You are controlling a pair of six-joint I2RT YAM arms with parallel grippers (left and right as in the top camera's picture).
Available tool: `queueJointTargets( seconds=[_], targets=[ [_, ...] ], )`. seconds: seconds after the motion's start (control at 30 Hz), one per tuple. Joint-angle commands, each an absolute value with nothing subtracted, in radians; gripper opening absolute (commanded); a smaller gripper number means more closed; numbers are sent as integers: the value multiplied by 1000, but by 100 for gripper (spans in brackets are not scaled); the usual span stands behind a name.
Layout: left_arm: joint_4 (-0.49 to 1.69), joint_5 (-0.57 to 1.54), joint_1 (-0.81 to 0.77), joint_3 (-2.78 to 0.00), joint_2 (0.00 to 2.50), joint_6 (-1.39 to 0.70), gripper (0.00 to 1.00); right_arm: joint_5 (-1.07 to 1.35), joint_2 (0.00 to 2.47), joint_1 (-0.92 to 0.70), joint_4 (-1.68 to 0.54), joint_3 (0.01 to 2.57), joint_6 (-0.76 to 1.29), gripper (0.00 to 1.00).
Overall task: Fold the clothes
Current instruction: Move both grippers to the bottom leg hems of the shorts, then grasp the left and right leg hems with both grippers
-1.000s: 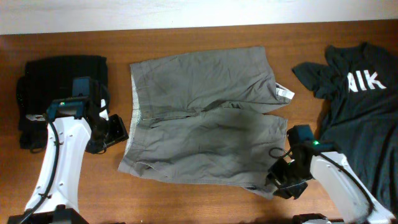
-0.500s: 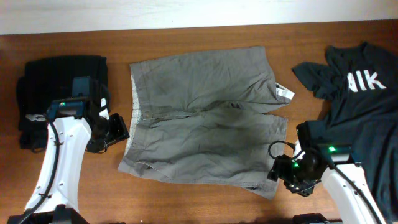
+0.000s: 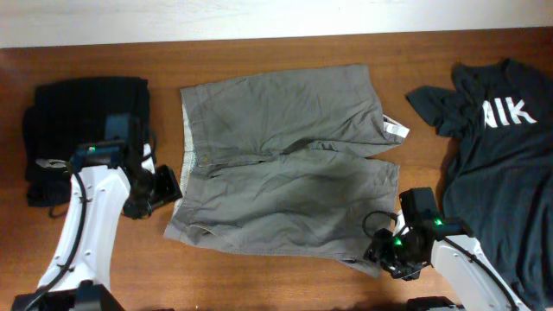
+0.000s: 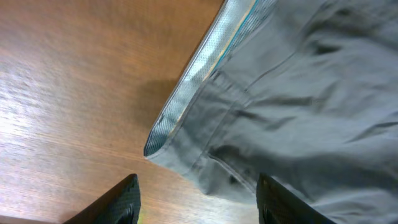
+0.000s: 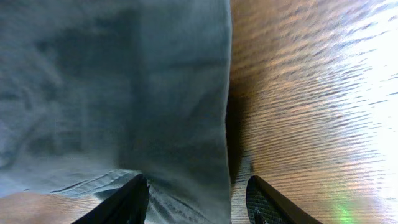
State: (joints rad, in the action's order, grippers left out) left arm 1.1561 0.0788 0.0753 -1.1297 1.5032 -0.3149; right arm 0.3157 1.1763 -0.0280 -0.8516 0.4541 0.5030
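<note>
A: Where are the clothes?

B: The pair of grey-khaki woven cotton shorts (image 3: 285, 173) lies spread flat in the middle of the brown wooden table (image 3: 285, 52). Seen from overhead, the pale-lined waistband (image 3: 184, 164) is on the left and the two wide legs run to the right. A small white label (image 3: 395, 130) sticks out at the upper leg's hem.

A: And the arms?

B: The left gripper (image 4: 198, 183) is at the lower corner of the waistband, its fingers spread apart, with that corner just ahead of the gap. The right gripper (image 5: 196, 182) is at the outer hem corner of the lower leg. Its fingers are also apart, the cloth's edge lying between them, unpinched.

A: Anything else around?

B: A folded black garment (image 3: 82, 104) lies beyond the left arm. A dark T-shirt with white lettering (image 3: 501, 155) lies crumpled at the right edge, apart from the shorts.
</note>
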Motion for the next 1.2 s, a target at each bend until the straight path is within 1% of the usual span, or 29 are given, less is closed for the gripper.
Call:
queueJointTargets(
  seconds=[0.0, 0.27, 0.43, 0.63, 0.83, 0.93, 1.0, 1.17],
  targets=[
    [1121, 95, 77, -1045, 1497, -321, 60, 345, 1190, -33, -839, 449, 514, 55],
    [1091, 173, 77, -956, 1497, -349, 60, 345, 1190, -33, -838, 449, 513, 55],
    [1076, 173, 77, -923, 1497, -433, 60, 345, 1190, -33, -837, 449, 513, 55],
    [984, 189, 77, -859, 1497, -529, 60, 345, 1190, -33, -837, 449, 513, 55],
    [908, 195, 77, -815, 1497, -534, 59, 345, 1190, -33, -836, 449, 513, 55],
    [890, 195, 77, -801, 1497, -534, 55, 345, 1190, -33, -834, 449, 513, 57],
    [889, 195, 77, -795, 1499, -535, 55, 344, 1190, -33, -830, 449, 514, 60],
    [921, 249, 77, -789, 1499, -534, 55, 344, 1190, -33, -829, 450, 513, 61]
  ],
)
